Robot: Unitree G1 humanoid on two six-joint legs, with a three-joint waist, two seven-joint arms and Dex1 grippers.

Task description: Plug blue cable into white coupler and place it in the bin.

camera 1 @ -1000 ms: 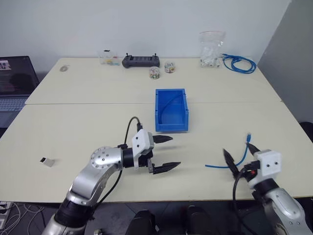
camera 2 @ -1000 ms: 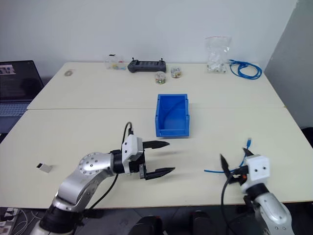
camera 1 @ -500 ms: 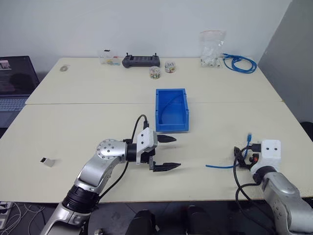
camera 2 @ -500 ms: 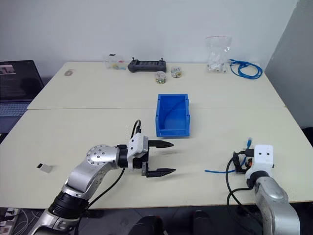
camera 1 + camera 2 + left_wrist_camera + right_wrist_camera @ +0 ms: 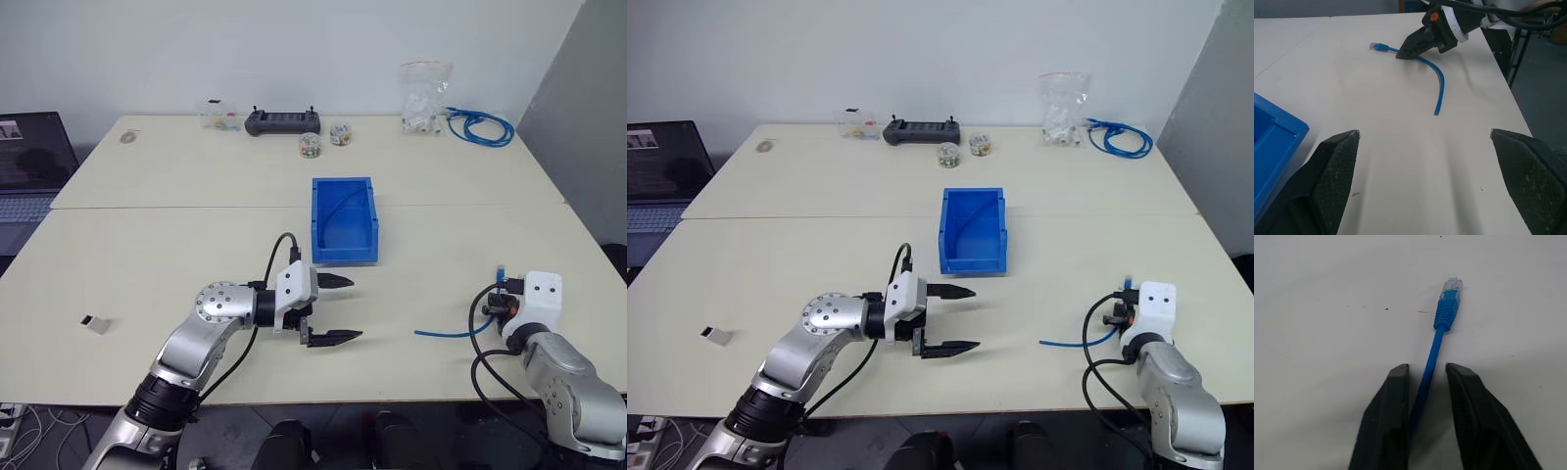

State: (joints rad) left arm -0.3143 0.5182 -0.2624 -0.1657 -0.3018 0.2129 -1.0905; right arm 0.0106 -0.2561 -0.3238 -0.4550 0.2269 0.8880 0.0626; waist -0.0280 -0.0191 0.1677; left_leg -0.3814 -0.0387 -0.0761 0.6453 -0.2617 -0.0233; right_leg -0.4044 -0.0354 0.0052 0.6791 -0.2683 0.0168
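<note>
The blue cable lies on the table at the near right, one clear plug end pointing away from me. My right gripper is closing on the strand just behind that plug; the free tail curves off to the left. Near the table's middle my left gripper stands open with nothing between its fingers, pointing right toward the cable. The blue bin stands just beyond it. A small white block, apparently the white coupler, lies far left on the table.
Along the table's back edge are a black controller, two small jars, a clear bag of white parts and a coiled blue cable bundle. A laptop sits at the far left. The table's front edge is close behind the right gripper.
My right gripper has tipped forward and down over the cable and is closing on it behind the plug. The left gripper has stayed open and almost still.
</note>
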